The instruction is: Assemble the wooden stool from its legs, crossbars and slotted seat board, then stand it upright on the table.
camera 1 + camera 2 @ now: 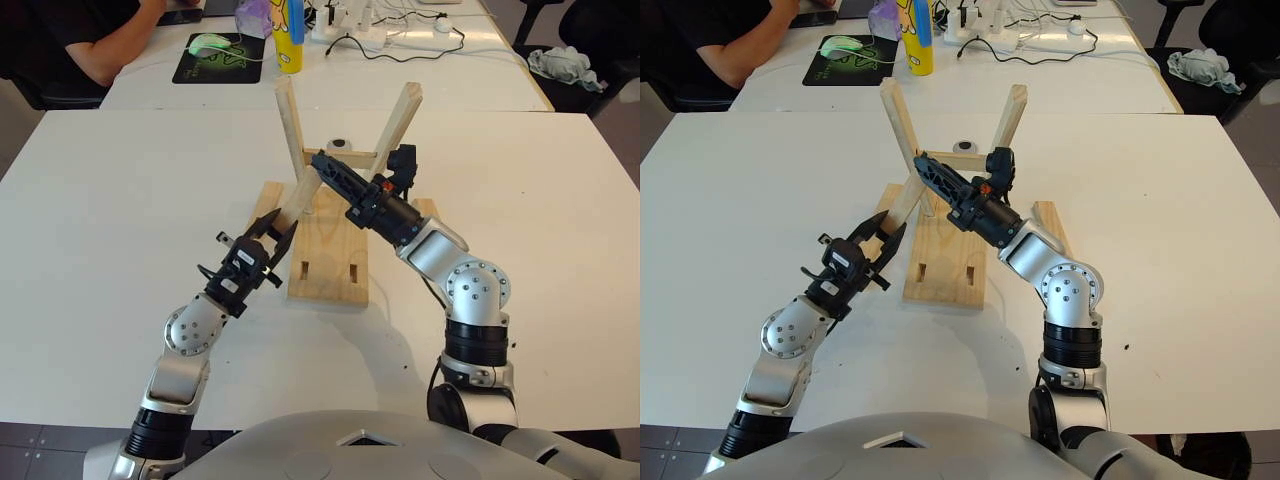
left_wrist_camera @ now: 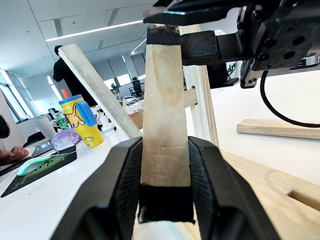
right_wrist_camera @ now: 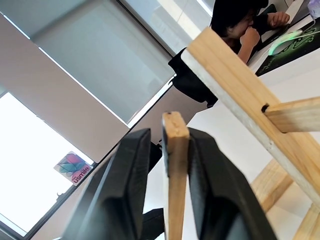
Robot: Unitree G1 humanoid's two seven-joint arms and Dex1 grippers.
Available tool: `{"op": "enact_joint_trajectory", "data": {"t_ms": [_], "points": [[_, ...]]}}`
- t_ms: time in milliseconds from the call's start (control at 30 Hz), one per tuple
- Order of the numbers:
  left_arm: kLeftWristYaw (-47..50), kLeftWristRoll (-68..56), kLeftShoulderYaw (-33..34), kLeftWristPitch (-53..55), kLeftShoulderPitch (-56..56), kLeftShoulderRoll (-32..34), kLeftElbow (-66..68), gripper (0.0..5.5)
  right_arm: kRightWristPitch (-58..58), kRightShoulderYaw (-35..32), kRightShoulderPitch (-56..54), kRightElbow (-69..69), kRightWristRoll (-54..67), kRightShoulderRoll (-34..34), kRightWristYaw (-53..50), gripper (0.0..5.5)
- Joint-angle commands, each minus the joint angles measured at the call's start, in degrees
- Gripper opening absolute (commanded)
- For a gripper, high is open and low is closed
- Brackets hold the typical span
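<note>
- Left pincer is closed on the lower end of a leg. In the left wrist view, both fingers press flat against the wood's edges.
- Right pincer is closing on the same leg's upper end, so the stick spans the gap between the two pincers.
- Its long axis runs from the left pincer up and away to the right pincer. It is steeply tilted, not upright, and the foot end is low over the seat board.
- That board lies flat on the table under and just beyond the left pincer. Its near slots are open and unfilled.
- Beyond the right pincer's tips, two standing legs rise from the board's far end. They splay apart in a V and are joined low down by a crossbar.
- A wooden strip lies flat on the table, just outboard of the right pincer's wrist.
- By my reading, the step in hand is seating a third leg, and the stool looks about half built.
- I judge the next move needs the leg's foot lined up with an empty slot and its axis brought to the slot's angle. The right pincer would then press it down without knocking the standing pair.
- Whether the foot already touches the board I cannot tell.
</note>
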Motion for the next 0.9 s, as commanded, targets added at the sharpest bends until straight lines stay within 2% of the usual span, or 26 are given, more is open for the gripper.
{"op": "enact_joint_trajectory", "data": {"t_ms": [33, 300, 333, 433, 567, 633, 733, 833, 900], "points": [[-0.4, 0.1, 0.1, 1.0, 0.1, 0.8, 0.4, 1.32, -0.5, 0.5, -0.4, 0.3, -0.5, 0.4, -0.4, 0.64], [1.0, 2.0, 0.2, 0.2, -0.5, 0.5, 0.9, 1.32, -1.0, 1.6, 0.1, 0.9, -2.7, -0.1, -0.6, 0.53], [1.3, 1.8, 0.6, -0.3, -0.4, 0.3, 0.6, 1.68, -1.2, 1.8, 0.2, 0.9, -3.2, -0.3, -0.6, 0.53], [1.6, -2.3, 2.3, -0.6, 0.0, -0.8, -1.8, 2.07, -2.3, 2.5, 1.0, 0.7, -5.8, -1.5, -0.6, 0.43], [2.0, -17.8, 7.8, 5.5, -3.9, -2.6, -9.2, 2.42, -4.9, 2.7, 1.5, 3.2, -10.5, -3.3, 0.0, 0.43], [2.8, -23.7, 12.7, 8.8, -9.3, -0.9, -10.5, 2.42, -5.0, 1.1, 3.5, 2.5, -10.8, -4.8, 0.2, 0.43], [4.9, -25.8, 18.4, 10.3, -11.9, 0.5, -10.1, 2.42, -2.4, -1.3, 4.5, 1.5, -9.0, -8.3, 1.8, 0.43], [5.8, -24.5, 19.9, 10.4, -10.9, 0.3, -9.3, 2.42, 0.2, -5.5, 3.3, 0.8, -6.1, -11.3, 1.0, 0.43], [6.3, -23.6, 19.8, 10.3, -9.0, -0.4, -9.8, 2.42, 2.4, -9.0, 3.8, -0.3, -4.8, -15.8, 1.0, 0.43]]}}
